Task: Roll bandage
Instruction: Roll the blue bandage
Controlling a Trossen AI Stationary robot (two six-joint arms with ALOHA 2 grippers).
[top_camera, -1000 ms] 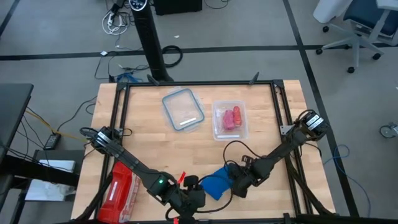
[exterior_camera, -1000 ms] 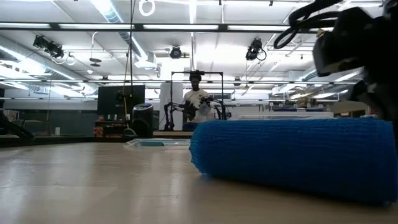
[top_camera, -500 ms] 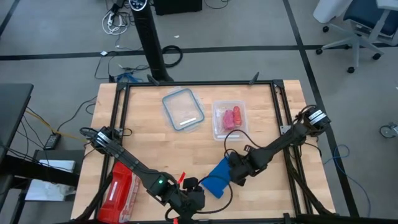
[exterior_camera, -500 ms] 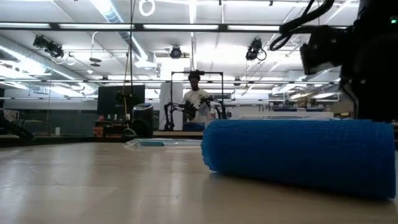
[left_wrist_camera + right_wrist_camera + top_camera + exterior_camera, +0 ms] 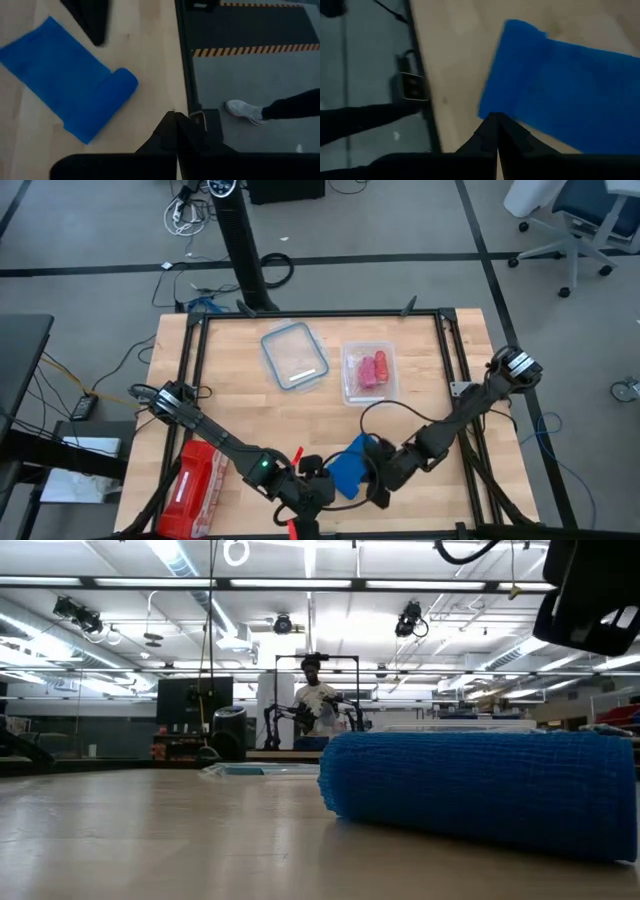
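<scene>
With both arms raised at the near edge of the counter [image 5: 240,400], bandage [image 5: 348,468] found lying between them, partly rolled: a stubby blue roll at one end, a flat blue strip trailing from it. Left gripper [image 5: 318,492] just beside the rolled end, jaws clenched tip to tip, nothing held. Right gripper [image 5: 378,480] at the strip's other side, jaws likewise pressed shut and empty, tips over the strip's edge in the right wrist view. Roll [image 5: 480,790] resting flat on the wood in the low view. Farther back: clear lid [image 5: 295,356], clear tub [image 5: 369,373] with pink-red rolls [image 5: 373,369]. Red pack [image 5: 193,478] near the left front corner. Person [image 5: 318,700] standing in the room behind.
</scene>
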